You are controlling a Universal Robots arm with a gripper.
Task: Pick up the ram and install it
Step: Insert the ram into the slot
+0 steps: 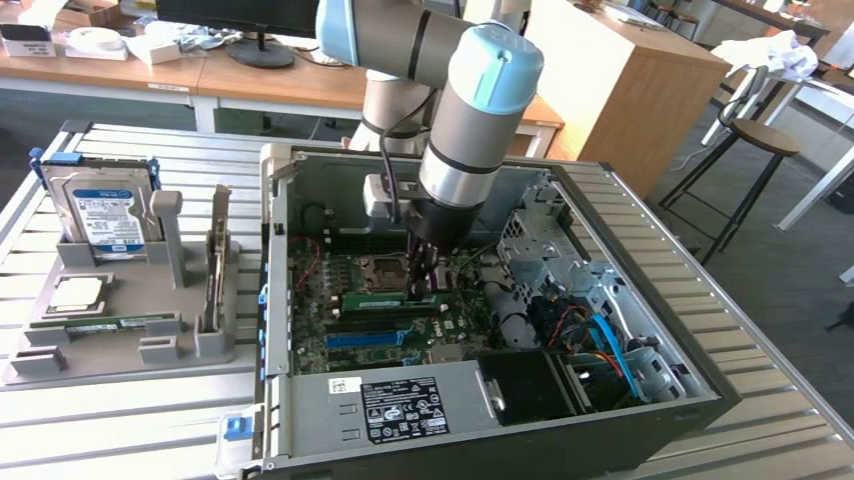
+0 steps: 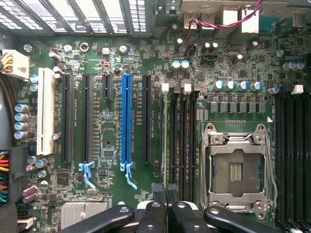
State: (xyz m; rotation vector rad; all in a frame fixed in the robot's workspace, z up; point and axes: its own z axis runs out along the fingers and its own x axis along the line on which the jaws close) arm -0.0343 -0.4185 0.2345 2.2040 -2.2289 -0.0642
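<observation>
A slatted metal surface (image 1: 120, 425) carries an open computer case (image 1: 314, 160), which lies on its side across the middle, toward the edge on the exterior view's right. A grey and pale-blue arm (image 1: 474, 110) comes down from above into the case's open side. Inside, the green motherboard (image 1: 334, 290) covers the case floor.

Just beside the case, toward the surface's edge on the exterior view's left, sits a grey tray (image 1: 107, 352). A hard drive (image 1: 107, 210) stands upright at the tray's far corner. A grey-edged card (image 1: 218, 260) stands on edge along the side nearest the case. A second green stick (image 1: 100, 323) stands on edge near the tray's front edge.

On the motherboard, a long blue slot (image 2: 127, 121) runs parallel to the black memory slots, and a silver processor socket (image 2: 235, 167) lies on their other side. The ram (image 1: 387, 300) stands on edge in line with the memory slot nearest the blue slot, between it and the socket.

The fingers (image 2: 160, 191) are clenched together, with their tips down at one end of the ram's top edge. Whether they pinch that edge or only rest on it cannot be told.
</observation>
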